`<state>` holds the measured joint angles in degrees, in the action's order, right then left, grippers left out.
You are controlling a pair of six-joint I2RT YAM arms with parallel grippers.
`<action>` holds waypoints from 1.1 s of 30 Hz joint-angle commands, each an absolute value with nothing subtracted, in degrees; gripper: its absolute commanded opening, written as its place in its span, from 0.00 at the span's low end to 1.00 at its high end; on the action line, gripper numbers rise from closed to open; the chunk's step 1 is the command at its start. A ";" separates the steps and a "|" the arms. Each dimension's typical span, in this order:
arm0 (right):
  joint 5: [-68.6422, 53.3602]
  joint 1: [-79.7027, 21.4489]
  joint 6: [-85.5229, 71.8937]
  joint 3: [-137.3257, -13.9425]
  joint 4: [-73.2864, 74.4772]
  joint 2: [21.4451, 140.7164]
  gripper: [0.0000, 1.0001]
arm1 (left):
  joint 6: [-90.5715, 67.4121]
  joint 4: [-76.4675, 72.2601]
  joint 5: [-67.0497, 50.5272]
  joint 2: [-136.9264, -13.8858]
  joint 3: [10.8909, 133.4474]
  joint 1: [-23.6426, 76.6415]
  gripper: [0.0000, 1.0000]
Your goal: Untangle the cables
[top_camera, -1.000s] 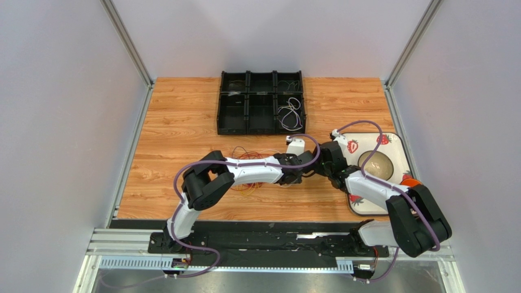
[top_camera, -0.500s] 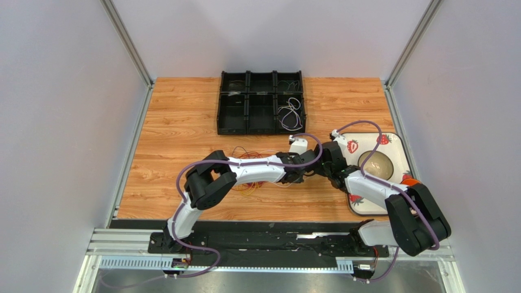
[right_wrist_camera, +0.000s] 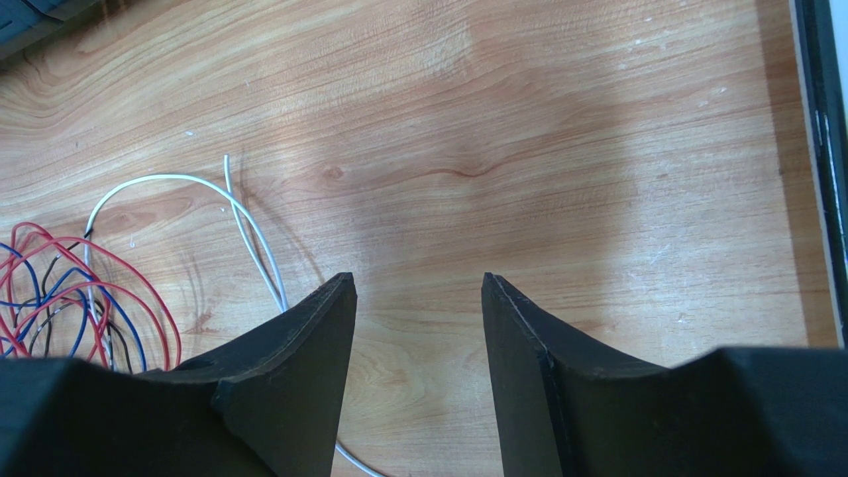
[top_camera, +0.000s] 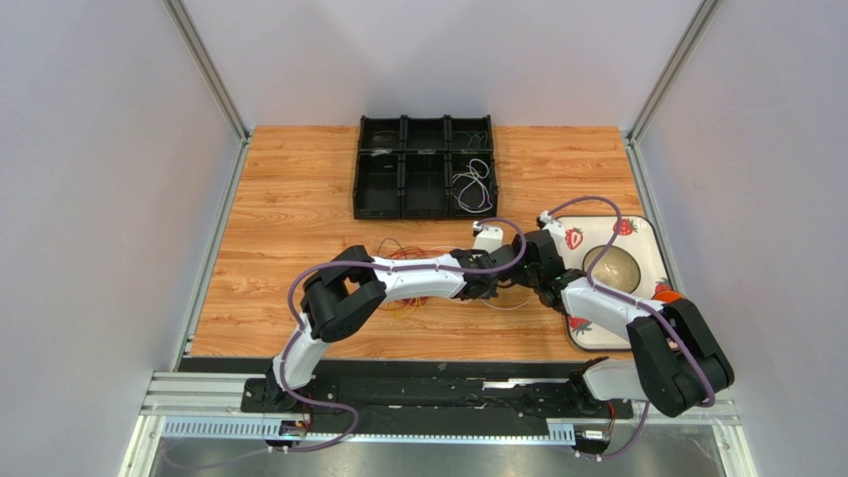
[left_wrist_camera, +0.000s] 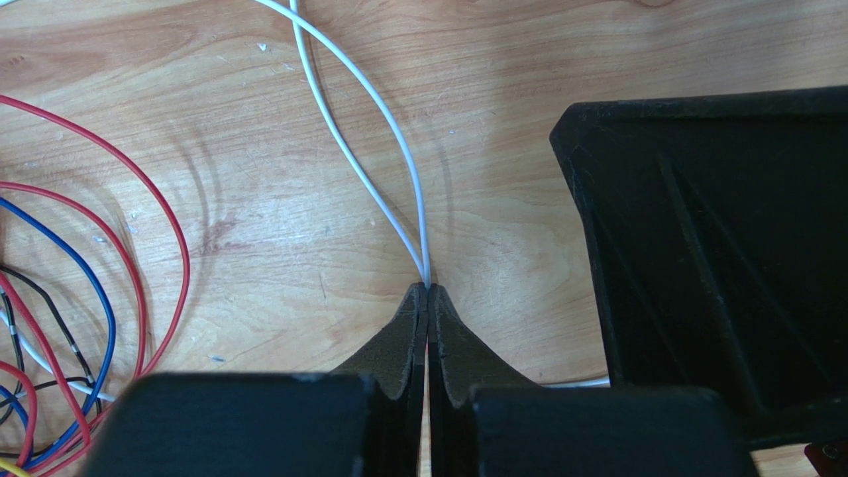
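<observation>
Only getting started, pinching one white cable [left_wrist_camera: 370, 149] tight in the left fingers [left_wrist_camera: 428, 303], holding the right fingers [right_wrist_camera: 418, 288] wide and empty, with one white bunch [top_camera: 473, 187] lying in the tray [top_camera: 358, 179] and the red-and-blue tangle [left_wrist_camera: 60, 328] waiting on the desk [right_wrist_camera: 557, 119].

No text, label, brand, number or sign can be read on anything in these views.
</observation>
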<state>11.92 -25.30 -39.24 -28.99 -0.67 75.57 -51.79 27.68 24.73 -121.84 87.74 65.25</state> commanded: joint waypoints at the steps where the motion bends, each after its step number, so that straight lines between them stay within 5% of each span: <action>1: 13.10 -25.05 -39.90 -30.85 -1.58 75.23 0.53 | -52.39 32.25 23.37 -121.04 83.85 66.01 0.00; 18: 13.62 -24.96 -40.43 -30.23 -1.67 74.36 0.53 | -43.69 40.87 24.79 -94.41 90.26 64.78 0.00; 33: 13.62 -24.87 -40.43 -30.32 -1.67 74.62 0.53 | -18.92 43.86 23.73 -90.60 119.77 64.77 0.00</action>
